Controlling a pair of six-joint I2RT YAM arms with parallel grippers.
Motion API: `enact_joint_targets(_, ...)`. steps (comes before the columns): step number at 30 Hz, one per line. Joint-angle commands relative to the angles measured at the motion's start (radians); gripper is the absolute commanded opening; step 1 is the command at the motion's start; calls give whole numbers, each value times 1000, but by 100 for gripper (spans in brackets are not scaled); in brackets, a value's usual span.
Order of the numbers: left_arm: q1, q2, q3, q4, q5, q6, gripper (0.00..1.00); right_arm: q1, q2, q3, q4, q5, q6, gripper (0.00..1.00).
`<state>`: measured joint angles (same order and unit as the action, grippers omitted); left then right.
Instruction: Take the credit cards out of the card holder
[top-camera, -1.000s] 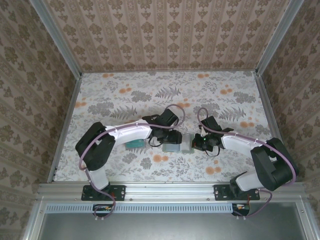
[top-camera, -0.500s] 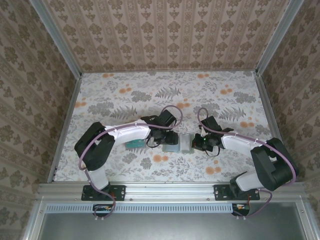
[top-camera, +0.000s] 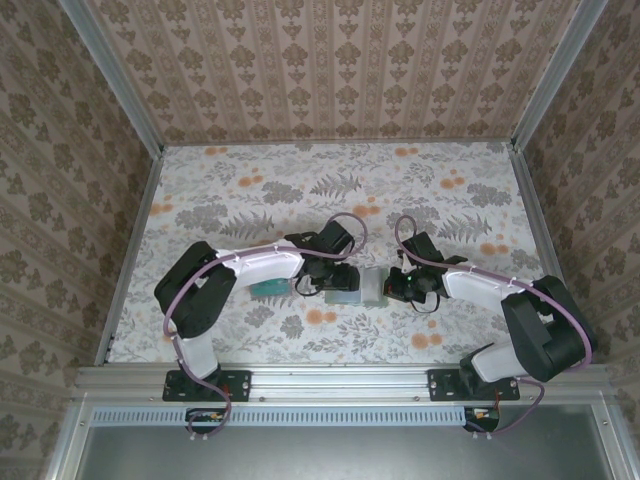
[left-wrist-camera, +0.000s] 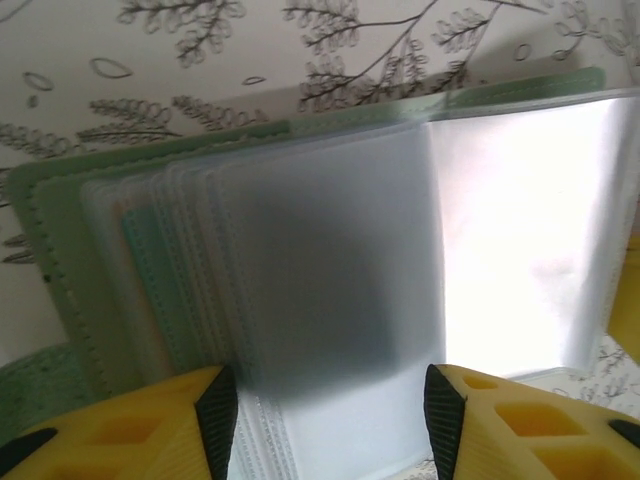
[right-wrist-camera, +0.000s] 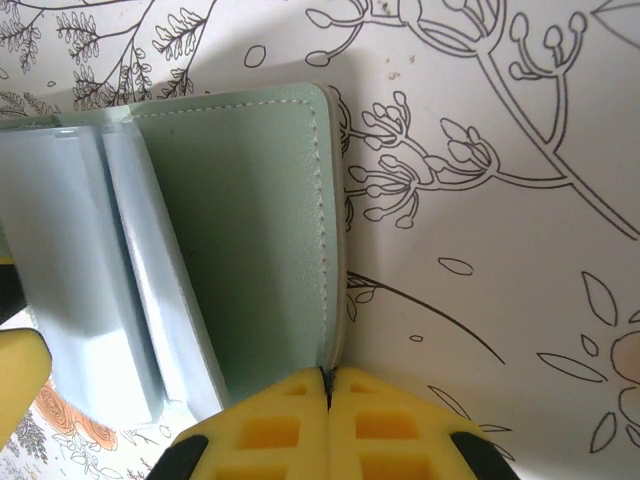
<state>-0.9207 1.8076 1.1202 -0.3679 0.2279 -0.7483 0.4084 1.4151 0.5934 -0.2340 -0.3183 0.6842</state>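
The card holder (top-camera: 360, 288) lies open on the table between my two grippers. In the left wrist view its green cover (left-wrist-camera: 60, 260) frames a fan of clear plastic sleeves (left-wrist-camera: 320, 250). Beige and teal credit cards (left-wrist-camera: 140, 270) show through the sleeves on the left. My left gripper (left-wrist-camera: 330, 405) is open, its pads either side of the sleeves' near edge. My right gripper (right-wrist-camera: 328, 375) is shut on the right edge of the holder's cover (right-wrist-camera: 250, 220). A teal card (top-camera: 268, 289) lies on the table under my left arm.
The floral table (top-camera: 330, 190) stretches away behind the holder, closed in by patterned walls at the back and sides. A metal rail (top-camera: 340, 378) runs along the near edge by both arm bases.
The left arm has shifted slightly over the holder. The right gripper and the holder have stayed put.
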Motion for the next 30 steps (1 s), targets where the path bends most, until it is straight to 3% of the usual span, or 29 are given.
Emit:
enact_joint_targets(1,-7,22,-9,79,77,-15,56,1,10,-10,8,-11,9,0)
enact_joint_targets(18,-47,45,142,47,150,61,57,2,19,-11,9,-10,11,1)
enact_joint_targets(30,-27,1,91,38,91,46,56,-34,-54,24,-65,44,-1,13)
